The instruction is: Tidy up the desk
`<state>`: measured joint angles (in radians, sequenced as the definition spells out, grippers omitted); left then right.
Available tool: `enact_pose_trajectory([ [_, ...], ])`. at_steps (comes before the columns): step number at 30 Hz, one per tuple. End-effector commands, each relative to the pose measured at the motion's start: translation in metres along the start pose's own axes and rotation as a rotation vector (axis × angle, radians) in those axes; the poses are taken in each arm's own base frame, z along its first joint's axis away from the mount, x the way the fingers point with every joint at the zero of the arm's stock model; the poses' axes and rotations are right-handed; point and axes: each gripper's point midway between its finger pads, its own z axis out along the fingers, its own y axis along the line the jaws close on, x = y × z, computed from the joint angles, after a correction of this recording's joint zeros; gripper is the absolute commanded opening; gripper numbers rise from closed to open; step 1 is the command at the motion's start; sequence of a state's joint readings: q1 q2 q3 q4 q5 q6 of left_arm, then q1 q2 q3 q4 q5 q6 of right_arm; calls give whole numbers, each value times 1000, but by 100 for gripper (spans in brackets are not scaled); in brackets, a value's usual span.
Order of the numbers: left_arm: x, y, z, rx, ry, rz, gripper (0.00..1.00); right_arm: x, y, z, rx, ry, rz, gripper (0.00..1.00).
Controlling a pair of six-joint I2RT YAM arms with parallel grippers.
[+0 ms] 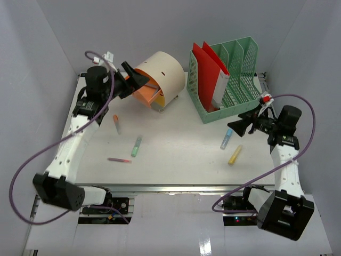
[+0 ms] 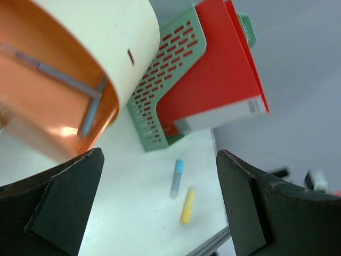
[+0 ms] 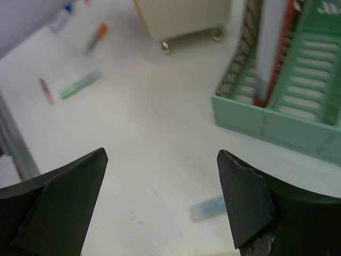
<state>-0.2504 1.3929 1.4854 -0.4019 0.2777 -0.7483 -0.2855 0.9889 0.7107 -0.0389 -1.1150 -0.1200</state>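
While both pairs of jaws are standing spread with nothing between them, the coming pick is, in my judgement, turning on the right side, so I am reporting that relation first. My right jaws are hovering over the right part of the bench, near the front corner of the green file rack. The blue marker is lying just ahead of and below them, touching neither side. In my right wrist view its long axis is running nearly crosswise, close to the line along which these jaws close. I am therefore judging that the wrist needs turning before descent, so that the jaws meet across the barrel and not along it. The yellow marker is lying just beside the blue one toward the near edge, roughly parallel and apart from it, and I am flagging it as the likely thing to be nudged. My left jaws are sitting at the orange-lined mouth of the cream holder at the far left, well apart from the blue marker, so the right arm is plainly nearer. The orange-capped marker, green marker and pink marker are lying loose on the left half, nearer my left arm.
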Motion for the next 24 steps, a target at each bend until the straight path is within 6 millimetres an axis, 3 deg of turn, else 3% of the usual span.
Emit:
enact_pose_trajectory([
  [1, 4, -28, -82, 170, -161, 196, 98, 26, -50, -39, 334, 327, -52, 90],
  [3, 30, -10, -103, 162, -157, 207, 98, 30, -64, -55, 445, 400, -69, 90],
  [8, 85, 36, -129, 107, -124, 186, 98, 55, -53, -55, 433, 448, 6, 90],
  [11, 107, 55, -135, 75, -109, 130, 98, 69, -37, -39, 318, 438, 62, 90],
  [16, 143, 103, -132, -87, -21, 29, 98, 69, 23, -9, -126, 316, 19, 90],
  [21, 164, 146, -128, -282, 5, -133, 98, 79, 26, 11, -166, 348, -1, 90],
  [24, 187, 183, -132, -503, 35, -347, 98, 83, 22, 15, -132, 339, -18, 90],
])
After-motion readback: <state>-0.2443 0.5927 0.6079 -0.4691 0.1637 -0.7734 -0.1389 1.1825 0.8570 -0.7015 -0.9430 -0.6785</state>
